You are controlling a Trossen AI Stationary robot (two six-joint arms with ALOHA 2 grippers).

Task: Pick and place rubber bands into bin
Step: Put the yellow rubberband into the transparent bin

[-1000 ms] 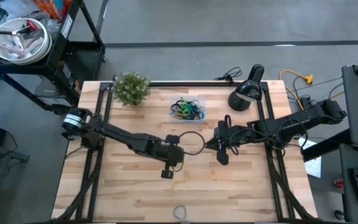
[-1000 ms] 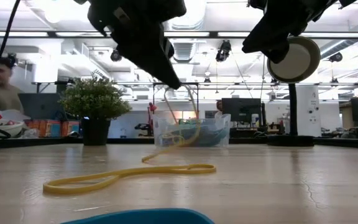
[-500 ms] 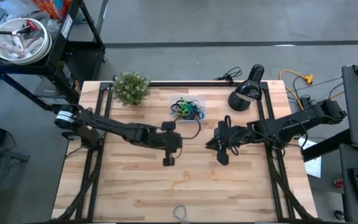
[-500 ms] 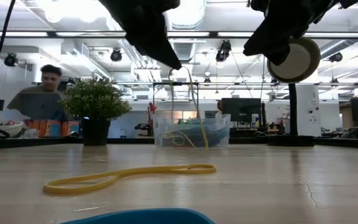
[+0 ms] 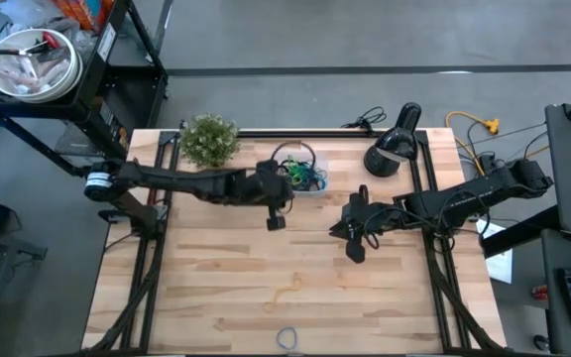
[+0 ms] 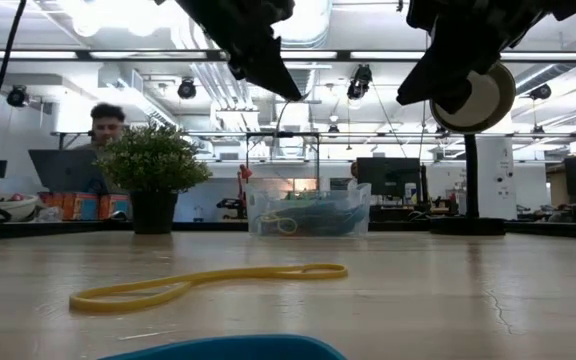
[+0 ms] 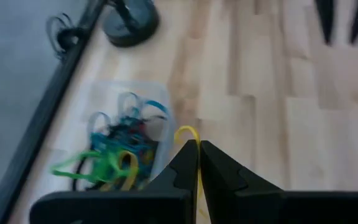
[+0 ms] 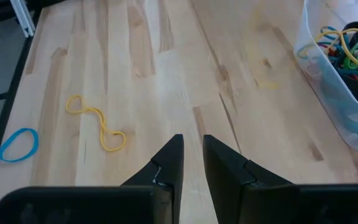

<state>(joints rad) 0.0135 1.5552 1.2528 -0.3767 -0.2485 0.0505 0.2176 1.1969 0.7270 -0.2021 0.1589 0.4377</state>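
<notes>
Pinching a yellow rubber band (image 7: 190, 134) in my clenched left gripper (image 7: 197, 163) just short of the bin (image 5: 298, 175), far centre; its lower loop is hidden. Right gripper (image 8: 191, 155) hovers, fingers slightly parted, empty.

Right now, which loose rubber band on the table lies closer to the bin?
The yellow band, twisted on the open wood; the blue band lies farther from the bin, at the table's near edge.

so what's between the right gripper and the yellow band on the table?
Nothing: in the right wrist view only bare wood lies between the right gripper and the yellow band.
</notes>
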